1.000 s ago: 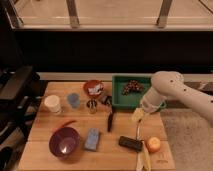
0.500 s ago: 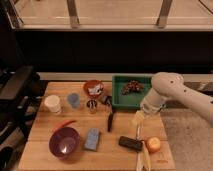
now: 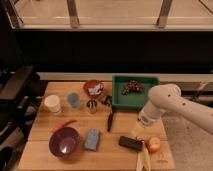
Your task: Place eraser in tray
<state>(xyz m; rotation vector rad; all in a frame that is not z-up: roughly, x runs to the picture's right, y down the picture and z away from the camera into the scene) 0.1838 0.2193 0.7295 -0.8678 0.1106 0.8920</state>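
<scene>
A pale wooden table [image 3: 42, 131] stands before a dark wall, with a bright window band along the top. At the far left of the table sit a white cup [image 3: 52, 104] and a light-blue cup [image 3: 73, 100], and nearer the front edge a round purple bowl [image 3: 64, 141] with a thin red utensil [image 3: 63, 125] just behind it. Next come a small metal cup [image 3: 92, 106], a red bowl [image 3: 93, 88] at the back and a light-blue sponge block [image 3: 92, 139] at the front. A slim black-handled tool [image 3: 110, 121] lies mid-table, pointing toward the tray. The green tray [image 3: 125, 103] rests at the back, holding a brownish clump (what it is I cannot tell).

The eraser [image 3: 131, 143] lies flat on the wood near the front edge, well apart from the tray, with an apple [image 3: 154, 145] just to its right. The white arm reaches in from the right, and its gripper [image 3: 137, 131] hangs just above the eraser, jaws spread and holding a pale yellow item.
</scene>
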